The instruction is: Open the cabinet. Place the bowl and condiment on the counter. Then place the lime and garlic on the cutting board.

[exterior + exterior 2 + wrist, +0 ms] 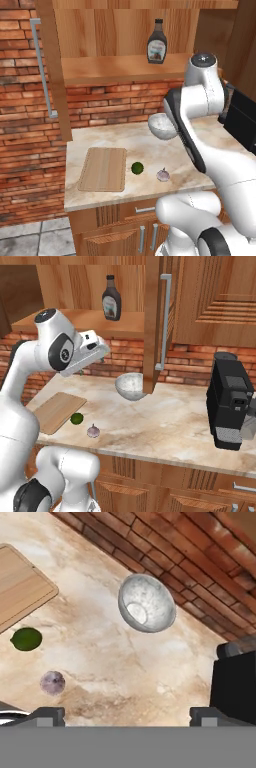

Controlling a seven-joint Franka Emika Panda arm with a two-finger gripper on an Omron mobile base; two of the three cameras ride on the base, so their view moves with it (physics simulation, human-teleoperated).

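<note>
The cabinet [107, 30] stands open, both doors swung out. On its shelf the dark condiment [157, 42] bottle stands upright, also seen from the right as condiment [111, 298]. The white bowl [131, 387] rests on the counter [165, 421] near the brick wall, looking slightly tilted. My gripper [103, 352] hangs open above the counter, left of and above the bowl [146, 603], with nothing between its fingers [47, 714]. The lime [137, 167] and garlic [163, 174] lie on the counter just right of the cutting board [103, 169], none of them touching.
A black coffee machine [230, 401] stands on the counter at the right. The open right door [152, 331] with its long handle [165, 321] juts out just right of the bowl. The left door's handle [42, 70] hangs beyond the counter's left edge.
</note>
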